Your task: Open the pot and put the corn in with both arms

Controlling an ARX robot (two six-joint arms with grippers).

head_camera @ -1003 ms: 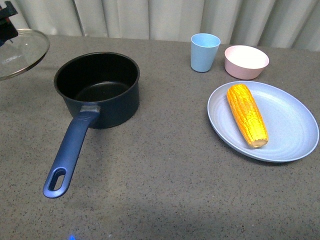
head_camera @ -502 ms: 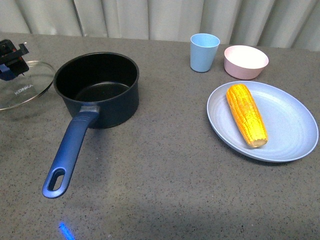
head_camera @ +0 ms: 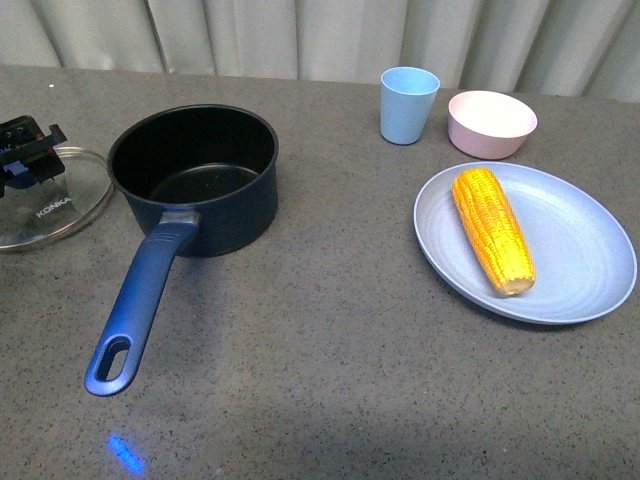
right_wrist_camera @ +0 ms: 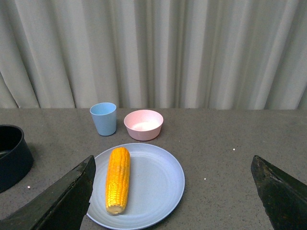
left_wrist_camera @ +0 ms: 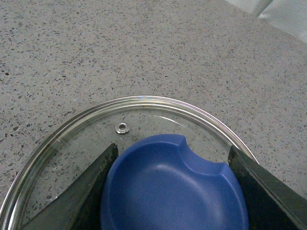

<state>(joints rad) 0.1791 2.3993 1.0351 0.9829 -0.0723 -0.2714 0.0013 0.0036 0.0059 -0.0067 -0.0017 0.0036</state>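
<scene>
Now: one open pot (head_camera: 195,170), one corn (head_camera: 493,230), one lid (head_camera: 45,215).
Left fingers (left_wrist_camera: 86,191) grip lid knob (left_wrist_camera: 172,191); right fingers (right_wrist_camera: 62,201) wide apart, empty.

we see the pot (head_camera: 215,215) uncovered, glass lid (head_camera: 62,212) at the left edge of the tabletop (head_camera: 340,310); bare room reaches the blue plate (head_camera: 585,250), cup (head_camera: 408,105) and pink bowl (head_camera: 491,123) behind.

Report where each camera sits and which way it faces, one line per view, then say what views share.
Front view: on the robot's body, looking down at the pot, glass lid and corn on its plate; only the left gripper shows.
Left wrist view: above the glass lid, looking down; jaws against its blue knob.
Right wrist view: raised, looking level at corn, plate and curtain; the right gripper shows jaws wide apart.
Shared: front and right wrist both show the corn; front and left wrist, the lid.
</scene>
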